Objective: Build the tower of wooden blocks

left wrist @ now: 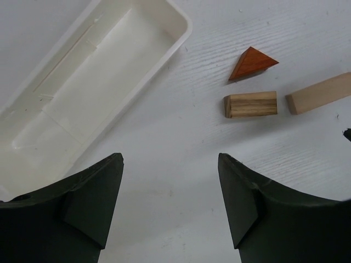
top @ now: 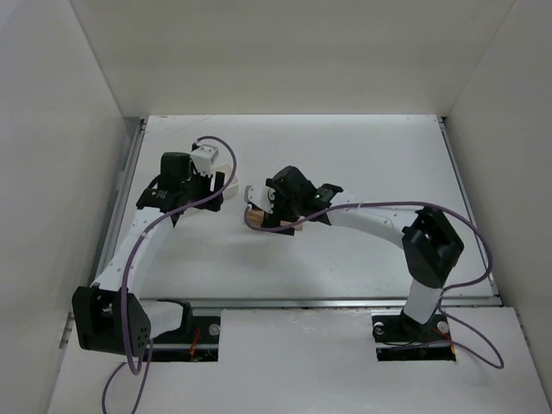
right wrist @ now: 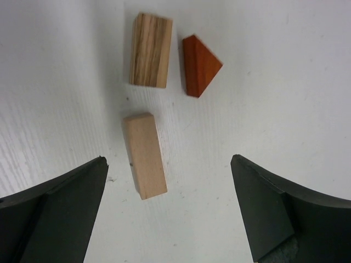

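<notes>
Three loose wood blocks lie flat on the white table, none stacked. In the right wrist view a striped tan block [right wrist: 151,50] lies beside the reddish-brown triangular piece [right wrist: 200,64], and a pale tan bar [right wrist: 145,155] lies nearer. My right gripper [right wrist: 169,160] is open and empty above them, the pale bar just ahead of its left finger. In the left wrist view the triangle [left wrist: 252,63], striped block [left wrist: 250,104] and pale bar [left wrist: 321,93] lie at the upper right. My left gripper [left wrist: 170,159] is open and empty over bare table. From above, both grippers [top: 191,191] [top: 285,211] hover mid-table, with the blocks [top: 256,222] partly hidden under the right one.
A long white plastic tray [left wrist: 93,82], with nothing in it, lies at the upper left of the left wrist view, close to the left gripper. White walls enclose the table on three sides. The right arm's black elbow [top: 431,246] stands at the right.
</notes>
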Available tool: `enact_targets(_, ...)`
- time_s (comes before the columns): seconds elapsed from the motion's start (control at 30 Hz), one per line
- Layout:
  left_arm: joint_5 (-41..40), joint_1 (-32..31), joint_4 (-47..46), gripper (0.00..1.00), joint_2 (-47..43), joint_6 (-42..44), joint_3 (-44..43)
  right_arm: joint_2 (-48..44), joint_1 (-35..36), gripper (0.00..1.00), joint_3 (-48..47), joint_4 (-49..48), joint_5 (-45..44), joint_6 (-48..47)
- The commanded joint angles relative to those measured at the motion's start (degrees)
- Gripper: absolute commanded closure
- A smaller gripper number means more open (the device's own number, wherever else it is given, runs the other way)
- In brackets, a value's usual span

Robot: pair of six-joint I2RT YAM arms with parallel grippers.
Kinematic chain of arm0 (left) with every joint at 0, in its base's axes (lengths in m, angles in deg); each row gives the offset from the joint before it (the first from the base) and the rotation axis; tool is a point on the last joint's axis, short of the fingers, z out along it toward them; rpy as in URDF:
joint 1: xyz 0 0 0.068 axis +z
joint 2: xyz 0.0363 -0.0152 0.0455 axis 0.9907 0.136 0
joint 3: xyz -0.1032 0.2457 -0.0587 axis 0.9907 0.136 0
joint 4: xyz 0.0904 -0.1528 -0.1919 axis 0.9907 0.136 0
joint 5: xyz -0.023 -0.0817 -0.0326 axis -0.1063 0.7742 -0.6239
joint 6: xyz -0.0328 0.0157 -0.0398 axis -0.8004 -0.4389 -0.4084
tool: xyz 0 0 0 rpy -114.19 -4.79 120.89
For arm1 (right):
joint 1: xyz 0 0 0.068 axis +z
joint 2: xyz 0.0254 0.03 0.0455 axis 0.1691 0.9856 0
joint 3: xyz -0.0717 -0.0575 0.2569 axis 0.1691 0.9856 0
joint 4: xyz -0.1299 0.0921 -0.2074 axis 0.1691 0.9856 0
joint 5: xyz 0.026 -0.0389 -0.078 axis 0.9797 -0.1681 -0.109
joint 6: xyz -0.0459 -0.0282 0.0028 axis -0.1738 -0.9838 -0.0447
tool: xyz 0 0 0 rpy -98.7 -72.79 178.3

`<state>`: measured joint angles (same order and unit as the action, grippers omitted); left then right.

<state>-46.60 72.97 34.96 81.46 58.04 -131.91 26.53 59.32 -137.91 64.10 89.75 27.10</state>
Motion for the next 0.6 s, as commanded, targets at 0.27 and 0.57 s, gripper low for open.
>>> enact_targets(0.27, 6.4, 21.5, 1.6, 0.33, 2.2, -8.3, -13.9, 8.4, 0.5, 0.02, -23.8, 3.4, 14.0, 16.4)
enact_targets(0.57, 3.9, 21.5, 1.6, 0.31, 0.3, -7.7, -11.1, 15.3, 6.1, 0.18, -26.3, 5.5, 2.9, 23.7)
